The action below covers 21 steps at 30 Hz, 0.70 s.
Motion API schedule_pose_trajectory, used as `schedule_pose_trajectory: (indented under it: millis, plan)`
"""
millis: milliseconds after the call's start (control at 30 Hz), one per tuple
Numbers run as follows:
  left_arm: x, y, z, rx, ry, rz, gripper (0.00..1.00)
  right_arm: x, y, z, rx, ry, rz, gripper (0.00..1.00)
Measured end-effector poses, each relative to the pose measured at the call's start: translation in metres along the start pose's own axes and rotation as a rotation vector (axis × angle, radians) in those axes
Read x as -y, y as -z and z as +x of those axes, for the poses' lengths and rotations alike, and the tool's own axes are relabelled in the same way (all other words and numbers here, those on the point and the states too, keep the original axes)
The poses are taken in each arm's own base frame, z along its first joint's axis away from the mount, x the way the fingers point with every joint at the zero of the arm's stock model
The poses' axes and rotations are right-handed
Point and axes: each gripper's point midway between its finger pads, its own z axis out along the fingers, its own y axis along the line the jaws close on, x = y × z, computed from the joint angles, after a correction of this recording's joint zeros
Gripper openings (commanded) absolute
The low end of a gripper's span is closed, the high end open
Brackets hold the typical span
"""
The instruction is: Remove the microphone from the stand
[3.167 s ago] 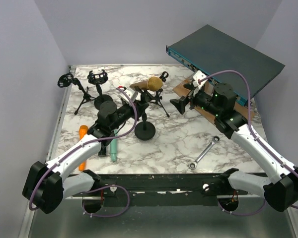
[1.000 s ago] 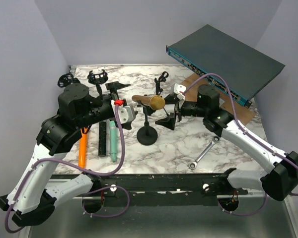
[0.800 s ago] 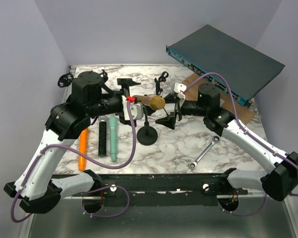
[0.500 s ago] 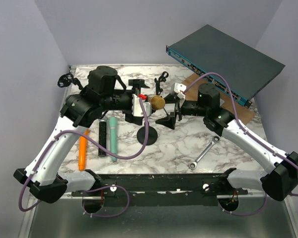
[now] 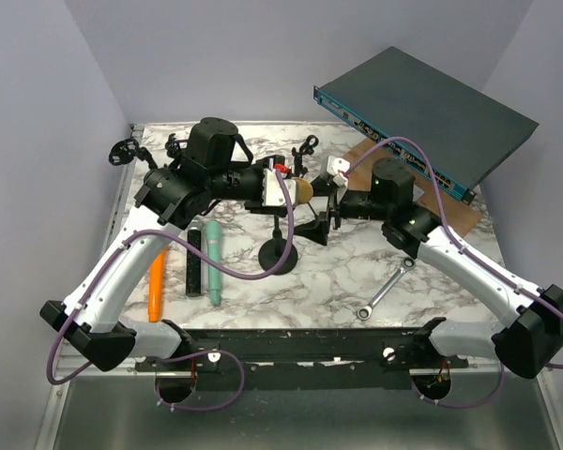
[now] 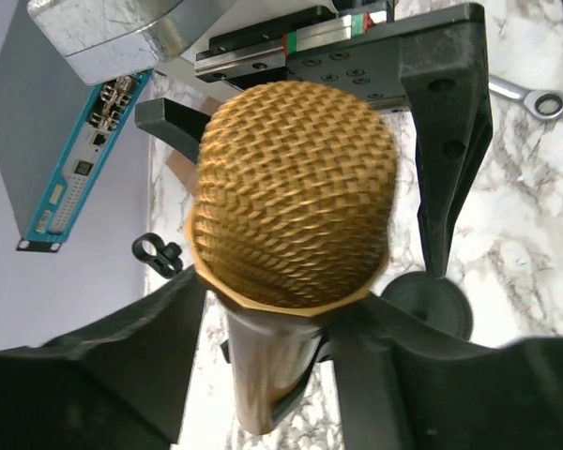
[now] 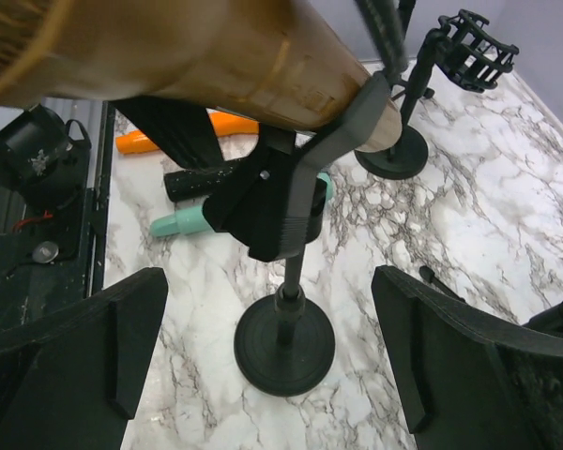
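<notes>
Grasp stage: microphone (image 6: 291, 197) lies level in the clip (image 7: 281, 202) of its stand (image 7: 283, 342) at mid-tabletop (image 5: 357, 272), gold head toward the right. Left pincer (image 6: 277, 314) straddles the handle just behind the head; whether it already presses, I cannot tell. Right pincer (image 7: 270, 295) gapes wide either side of the stand's pole. Next, I judge: firm grip, stand steadied, microphone drawn from the clip.
</notes>
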Motion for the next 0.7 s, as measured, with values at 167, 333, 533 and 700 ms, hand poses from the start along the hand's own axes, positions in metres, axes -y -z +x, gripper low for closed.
schedule_pose_trajectory:
  millis: [167,333,533,700]
  plan:
    - [-0.001,-0.001,-0.003,0.012,0.047,-0.011,0.34,-0.001,-0.005,-0.003,0.008,-0.014,0.010,1.00]
    - [-0.002,-0.003,-0.005,0.026,0.094,-0.033,0.10,0.004,-0.006,-0.003,0.007,-0.030,0.048,1.00]
    - [0.002,-0.002,-0.007,0.023,0.111,-0.089,0.02,0.017,-0.005,-0.005,0.013,-0.047,0.126,1.00]
    - [0.000,-0.004,-0.007,-0.006,0.136,-0.151,0.00,0.018,-0.005,-0.006,0.024,-0.080,0.141,1.00]
